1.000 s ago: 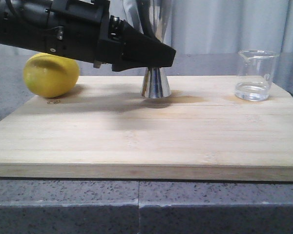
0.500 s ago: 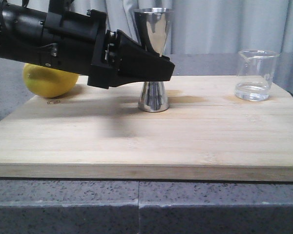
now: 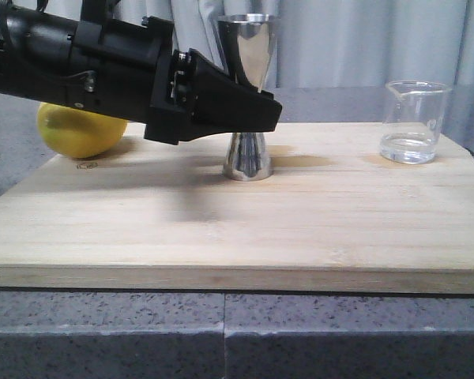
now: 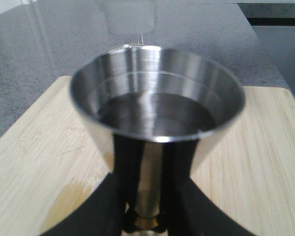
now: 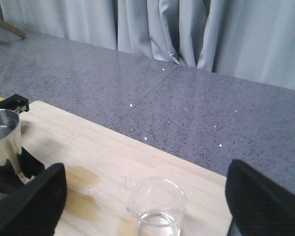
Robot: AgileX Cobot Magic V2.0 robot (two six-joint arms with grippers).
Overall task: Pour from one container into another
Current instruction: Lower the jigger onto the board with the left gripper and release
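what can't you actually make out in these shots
- Steel cup: the left claw hides its waist in the front view.
- Lemon: the left arm covers its top in the front view.
- Glass beaker: cut off by the right wrist view's edge; its printed markings are too faint to read in any view.
- Right claw: its fingertips are cut off.

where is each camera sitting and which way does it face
Front: low at the board's near edge, facing forward at the curtains; left gripper around the steel cup.
Left wrist: on the left arm, looking into the steel cup; its fingers show.
Right wrist: above the glass beaker; open fingers show.
Shared: cup, beaker, wooden board.
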